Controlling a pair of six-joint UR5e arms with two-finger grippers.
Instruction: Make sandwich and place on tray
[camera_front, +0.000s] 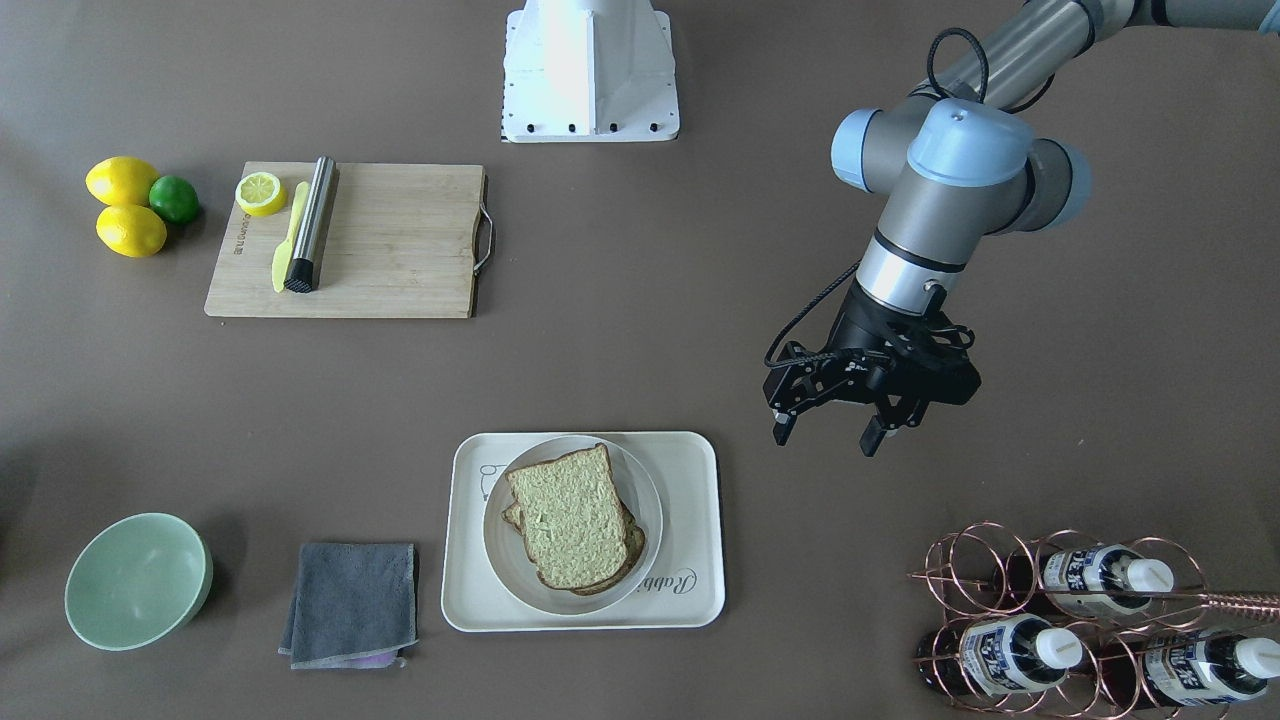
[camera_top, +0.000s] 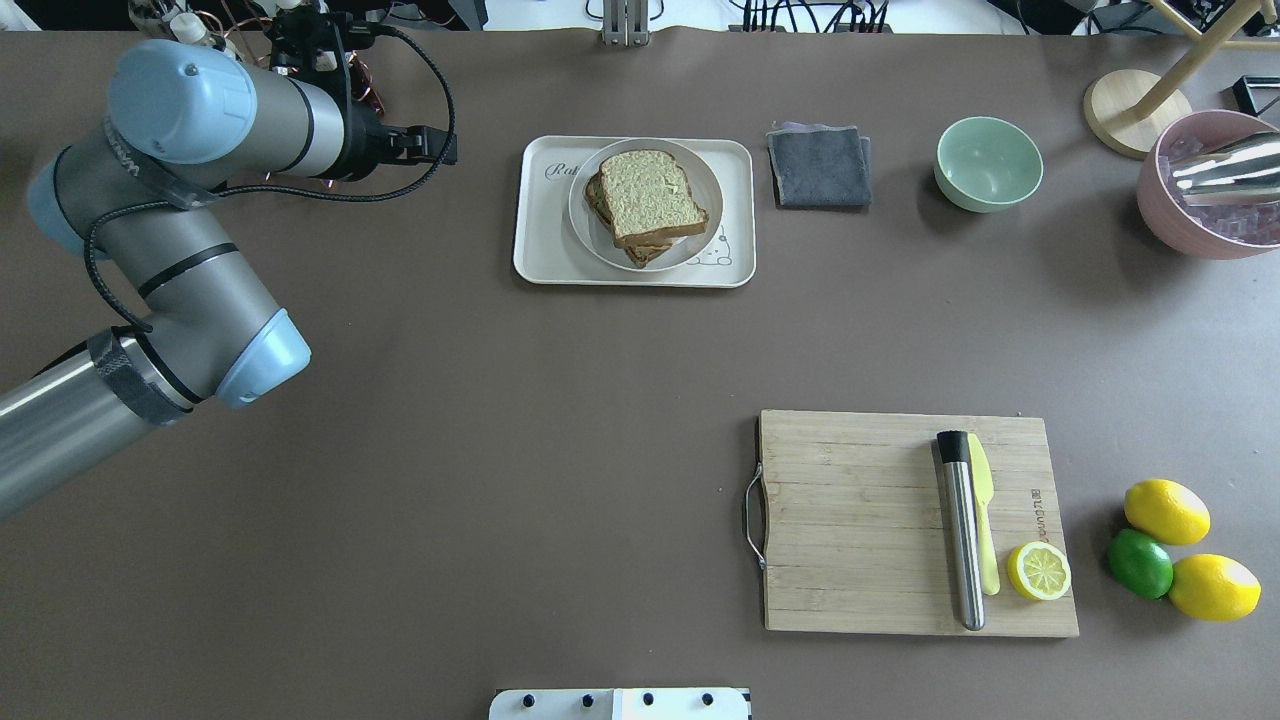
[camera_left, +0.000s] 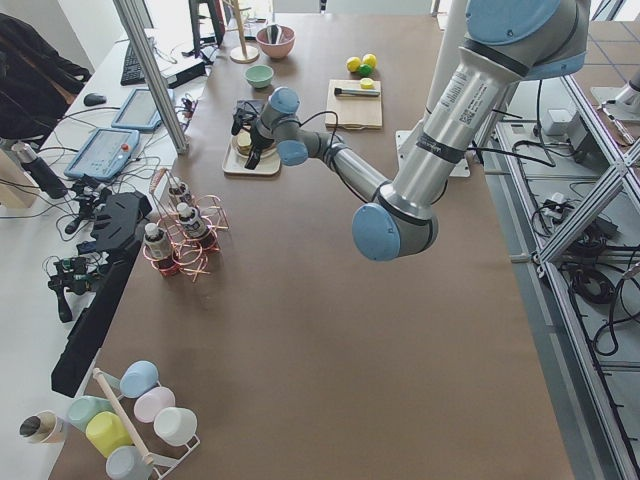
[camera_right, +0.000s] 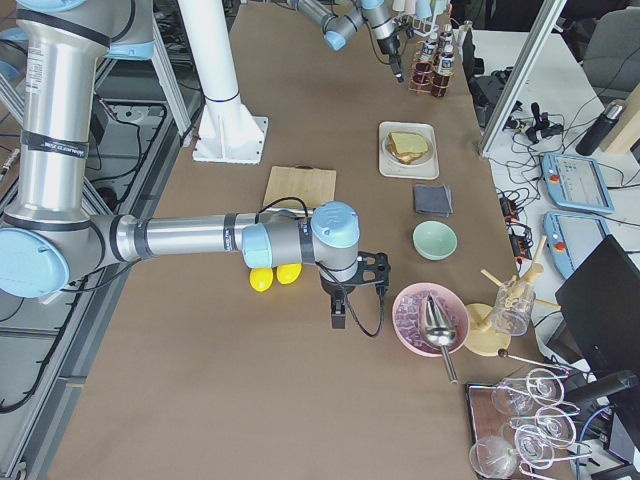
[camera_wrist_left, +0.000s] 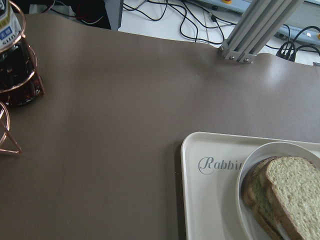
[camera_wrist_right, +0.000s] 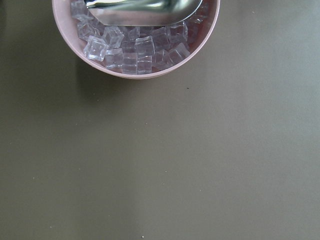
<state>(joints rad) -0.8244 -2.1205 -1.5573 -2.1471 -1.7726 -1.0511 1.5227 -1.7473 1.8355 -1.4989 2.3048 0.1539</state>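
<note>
The sandwich (camera_front: 570, 515), two tan bread slices stacked, lies on a small white plate (camera_front: 650, 505) that sits on the cream tray (camera_front: 690, 470). No egg shows between the slices. It also shows in the overhead view (camera_top: 650, 195) and the left wrist view (camera_wrist_left: 285, 192), where the tray (camera_wrist_left: 210, 200) reads "Rabbit". My left gripper (camera_front: 825, 440) hangs open and empty above the bare table, beside the tray toward my left. My right gripper (camera_right: 340, 318) shows only in the exterior right view, low by a pink bowl; it is open.
A wooden cutting board (camera_front: 390, 240) holds a lemon half, a yellow knife and a steel cylinder. Two lemons and a lime (camera_front: 175, 198) lie beside it. A green bowl (camera_front: 138, 580), a grey cloth (camera_front: 350, 603), a copper bottle rack (camera_front: 1090, 620) and a pink ice bowl (camera_top: 1210, 185) stand along the far edge.
</note>
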